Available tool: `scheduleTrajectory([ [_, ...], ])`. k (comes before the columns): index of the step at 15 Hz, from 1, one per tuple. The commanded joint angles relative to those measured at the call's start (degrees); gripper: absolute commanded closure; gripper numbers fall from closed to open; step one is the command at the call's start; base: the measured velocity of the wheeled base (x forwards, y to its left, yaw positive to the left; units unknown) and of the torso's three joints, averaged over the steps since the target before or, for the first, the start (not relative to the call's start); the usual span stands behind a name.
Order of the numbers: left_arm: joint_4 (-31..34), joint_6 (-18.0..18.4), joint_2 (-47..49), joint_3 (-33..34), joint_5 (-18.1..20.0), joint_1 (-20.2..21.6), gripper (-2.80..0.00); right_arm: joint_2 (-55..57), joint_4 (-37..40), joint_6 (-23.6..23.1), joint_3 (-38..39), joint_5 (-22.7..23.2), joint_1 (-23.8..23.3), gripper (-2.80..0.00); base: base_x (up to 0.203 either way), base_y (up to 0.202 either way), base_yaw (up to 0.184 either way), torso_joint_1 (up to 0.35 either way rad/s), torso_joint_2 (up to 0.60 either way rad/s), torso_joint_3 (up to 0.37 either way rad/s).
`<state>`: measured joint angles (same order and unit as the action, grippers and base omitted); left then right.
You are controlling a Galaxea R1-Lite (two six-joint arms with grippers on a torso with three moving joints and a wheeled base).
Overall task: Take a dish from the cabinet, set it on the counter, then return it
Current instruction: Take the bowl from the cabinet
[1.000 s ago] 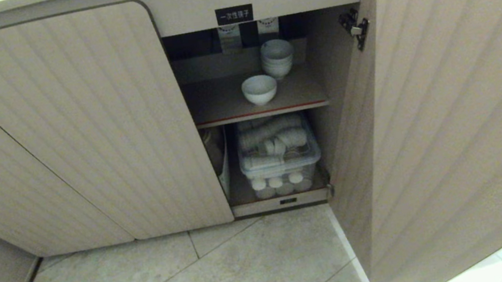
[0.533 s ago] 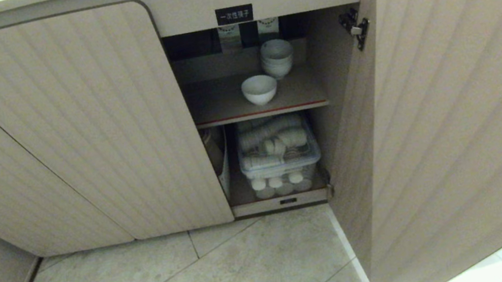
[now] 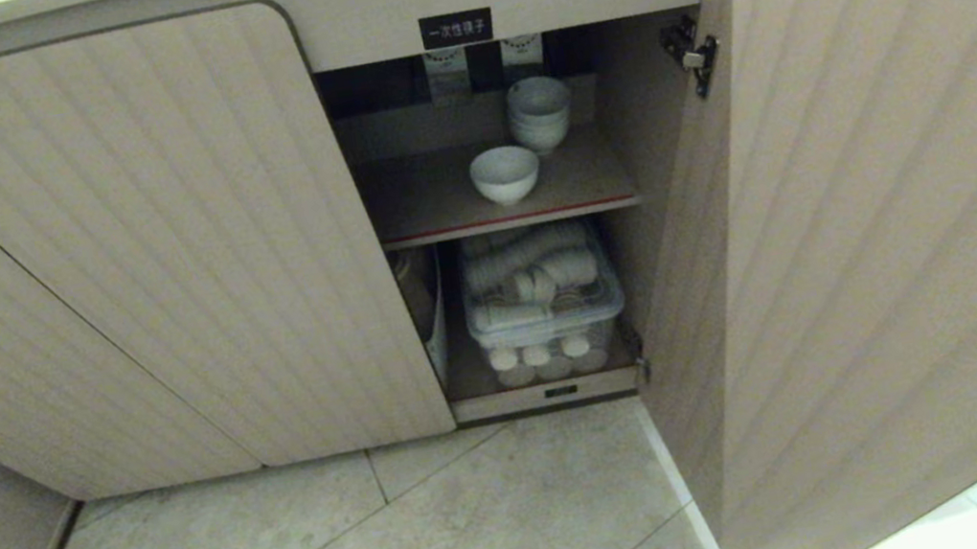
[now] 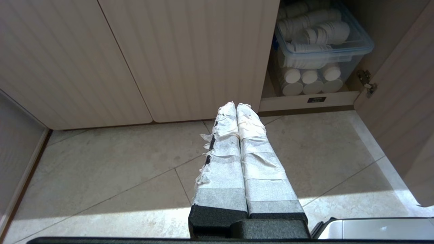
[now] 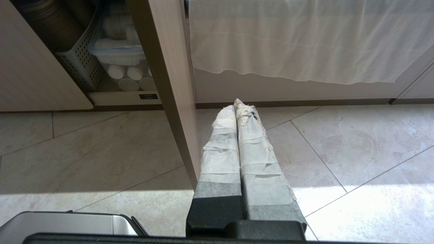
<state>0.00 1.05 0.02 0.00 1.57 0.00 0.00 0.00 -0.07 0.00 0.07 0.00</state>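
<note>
- Looking down from the head camera at the cabinet (image 3: 372, 16), I see its right door (image 3: 870, 237) swung wide toward me while the left door (image 3: 155, 247) sits closed; I judge the open door is there to give a clear reach to the shelves
- The red-edged shelf (image 3: 439, 200) holds the dish (image 3: 504, 173) upright near its front edge, standing alone just in front of the stack of bowls (image 3: 539, 112) at the back right, which I take as staging for an easy pick
- Below it, a clear plastic bin (image 3: 541, 300) packed with white cups fills the lower compartment
- The tiled floor (image 3: 448, 523) runs pale and sunlit in front, with a white curtain (image 5: 305, 40) hanging to the right of the open door
- The left gripper (image 4: 236, 105) hangs low over the floor before the closed door, taped fingers pressed together and holding nothing
- The right gripper (image 5: 237, 103) hangs just right of the open door's edge, likewise closed and empty
- Neither arm has started toward the dish, so the task looks unbegun to me
</note>
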Motion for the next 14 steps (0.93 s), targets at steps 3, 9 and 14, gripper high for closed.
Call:
scheduleTrajectory([
  [3,0.0,0.01,-0.02,0.0,0.01,0.0,0.0,0.0,0.0,-0.01,0.0,0.01,0.0,0.0,0.0,0.0,0.0,0.0,0.0,0.0],
  [9,0.0,-0.06,-0.02,0.0,-0.08,0.0,0.0,0.03,0.0,-0.01,0.0,0.01,0.0,0.0,0.0,0.0,0.0,0.0,0.0,0.0],
  [14,-0.09,-0.26,-0.02,0.0,-0.08,0.0,0.0,0.0,0.0,-0.01,0.0,0.01,0.0,0.0,0.0,0.0,0.0,0.0,0.0,0.0],
])
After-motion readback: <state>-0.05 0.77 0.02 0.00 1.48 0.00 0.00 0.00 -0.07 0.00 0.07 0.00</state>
